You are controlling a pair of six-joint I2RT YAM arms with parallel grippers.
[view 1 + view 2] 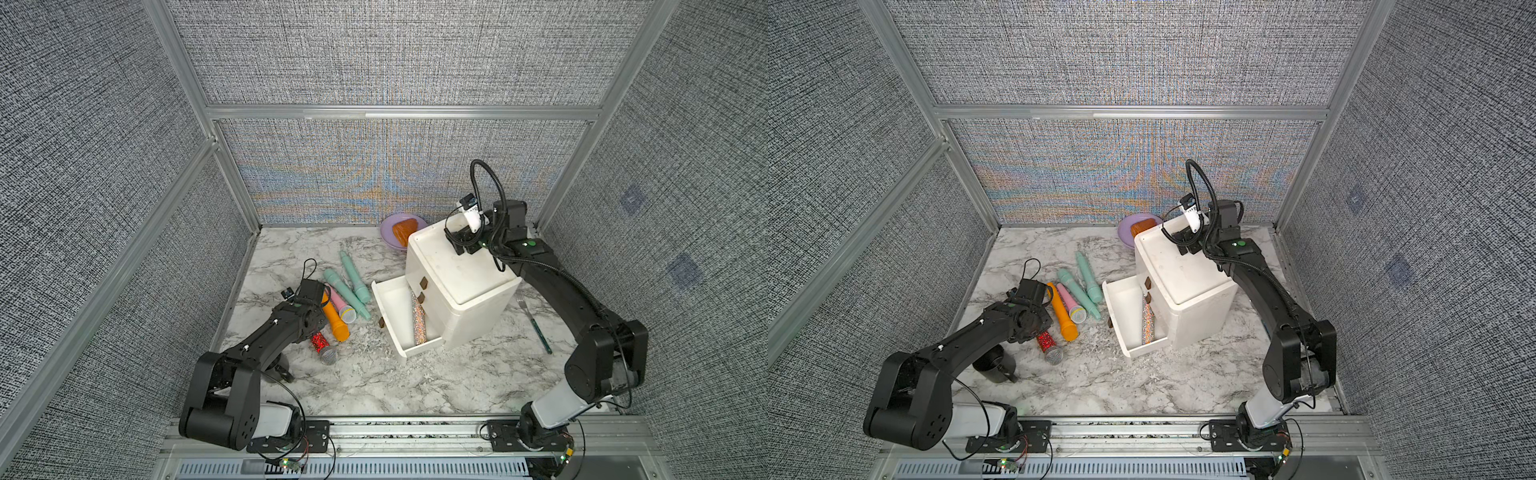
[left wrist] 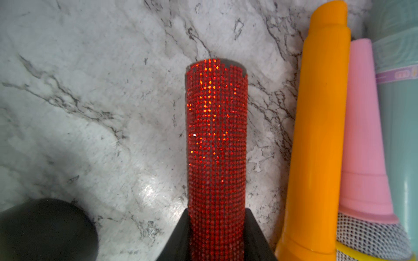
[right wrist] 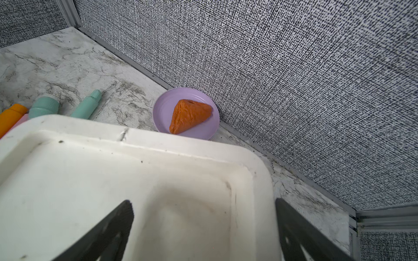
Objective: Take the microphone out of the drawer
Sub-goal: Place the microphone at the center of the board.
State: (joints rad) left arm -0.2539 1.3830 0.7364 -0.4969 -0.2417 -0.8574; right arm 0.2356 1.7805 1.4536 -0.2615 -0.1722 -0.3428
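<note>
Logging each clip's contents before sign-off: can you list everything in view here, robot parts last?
drawer unit: 1, white, right of centre, bottom drawer open
silver microphone: 1, glittery silver, in that drawer
red microphone: 1, glittery red, in the left pincer
orange microphone: 1, orange, on table beside red one
pink microphone: 1, pink, beside the orange one
mint microphones: 2, mint, between pink one and drawer
plate: 1, lilac, behind the unit
pastry: 1, orange-brown, on the plate
fork: 1, green-handled, right of the unit
cup: 1, black, by the left arm
left pincer: 1, black, gripping red microphone
right pincer: 1, black, open above the unit
</note>
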